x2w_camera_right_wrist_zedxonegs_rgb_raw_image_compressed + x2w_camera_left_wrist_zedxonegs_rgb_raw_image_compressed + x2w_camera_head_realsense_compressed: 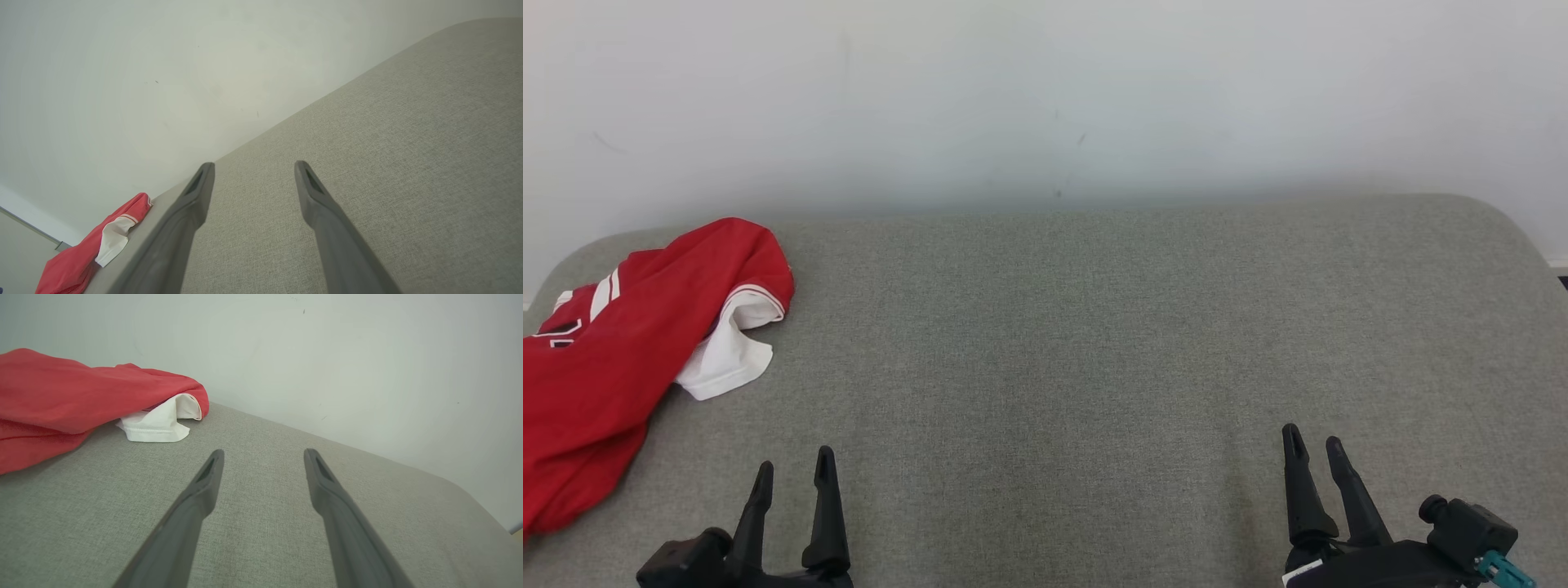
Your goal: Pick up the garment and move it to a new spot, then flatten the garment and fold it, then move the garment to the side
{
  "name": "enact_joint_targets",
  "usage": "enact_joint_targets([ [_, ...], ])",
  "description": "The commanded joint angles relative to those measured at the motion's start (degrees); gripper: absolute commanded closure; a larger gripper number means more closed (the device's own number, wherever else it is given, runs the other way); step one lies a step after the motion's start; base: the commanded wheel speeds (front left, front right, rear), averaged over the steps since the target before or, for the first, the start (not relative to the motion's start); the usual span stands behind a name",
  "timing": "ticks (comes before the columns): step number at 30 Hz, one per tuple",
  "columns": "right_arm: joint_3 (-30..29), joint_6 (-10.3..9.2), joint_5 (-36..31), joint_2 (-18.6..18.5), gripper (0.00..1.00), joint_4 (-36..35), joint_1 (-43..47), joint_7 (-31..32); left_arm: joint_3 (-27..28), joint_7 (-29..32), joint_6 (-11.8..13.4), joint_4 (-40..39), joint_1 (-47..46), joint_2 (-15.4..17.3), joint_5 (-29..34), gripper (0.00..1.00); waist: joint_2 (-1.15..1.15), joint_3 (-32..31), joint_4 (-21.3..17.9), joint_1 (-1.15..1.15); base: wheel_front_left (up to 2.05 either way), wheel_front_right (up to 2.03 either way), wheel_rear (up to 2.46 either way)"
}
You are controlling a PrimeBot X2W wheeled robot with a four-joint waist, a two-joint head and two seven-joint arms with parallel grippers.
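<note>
Grey cloth surface (1045, 327) meets a pale wall (1045, 82). Both the left gripper (795, 459) and the right gripper (1312, 435) have their 2 fingers spread, holding nothing. One crumpled red and white garment (621, 343) lies ahead-left of the left gripper, well apart from the right gripper.

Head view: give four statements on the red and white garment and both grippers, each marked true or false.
1. The crumpled red and white fabric garment lies at the left end of the grey fabric-covered surface. True.
2. The left gripper is shut on the garment. False: it is open and apart from it.
3. The right gripper is open, holding nothing. True.
4. The garment is folded flat. False: it is bunched up.
</note>
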Motion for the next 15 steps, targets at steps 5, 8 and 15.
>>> enact_joint_targets([
  [5, 0.61, -0.07, -4.68, -0.04, 0.0, -0.43, 0.12, -1.14, -0.39, -1.25, 0.42, -0.77, 0.18, 0.92, 3.77, 0.0, 0.0, -0.07, 0.0, 0.0, 0.0, 0.0, 0.0],
  [8, 0.91, -0.08, -6.5, -0.04, 0.0, -0.27, 0.08, -1.54, -0.38, -1.65, 0.7, -0.87, 0.28, 1.07, 5.48, 0.0, 0.0, -0.1, 0.02, 0.0, 0.0, 0.0, 0.0],
  [15, 1.1, -0.08, -10.24, -0.05, 0.0, -0.13, 0.28, -2.46, 0.32, -2.58, 1.08, -0.99, 0.62, 0.98, 8.33, 0.0, 0.0, -0.24, 0.25, 0.0, 0.0, 0.0, 0.0],
])
